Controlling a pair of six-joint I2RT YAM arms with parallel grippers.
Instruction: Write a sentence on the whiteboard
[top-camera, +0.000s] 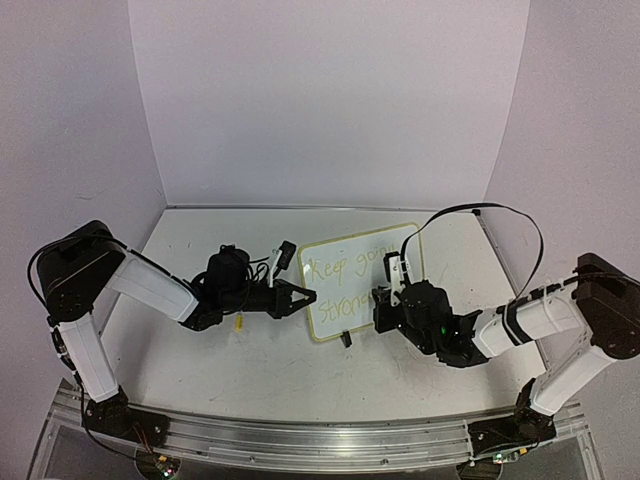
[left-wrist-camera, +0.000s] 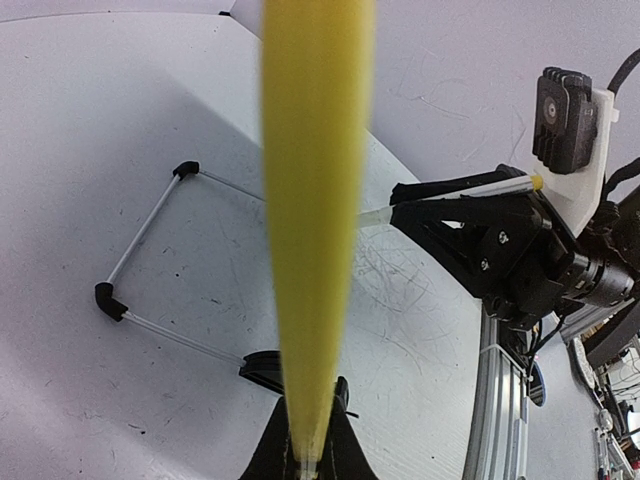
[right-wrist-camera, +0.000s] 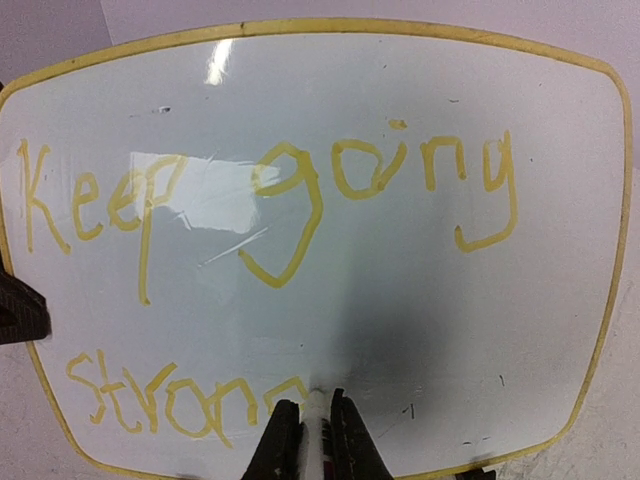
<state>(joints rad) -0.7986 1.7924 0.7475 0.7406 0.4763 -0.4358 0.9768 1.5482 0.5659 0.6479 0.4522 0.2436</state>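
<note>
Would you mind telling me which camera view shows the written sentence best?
Right wrist: the sentence fills the frame, legibly. Top external shows it small, faint, partly behind the right gripper. Left wrist sees the whiteboard only edge-on, no writing.

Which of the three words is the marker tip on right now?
The bottom-line word "Strong": the marker in the right gripper meets its tail end. "Keep" and "going" sit on the line above.

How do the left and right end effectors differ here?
The left end effector grips the whiteboard by its edge; the right end effector grips a marker. The left meets the board edge-on; the right faces its written side, marker tip at the second line. Both are shut.
</note>
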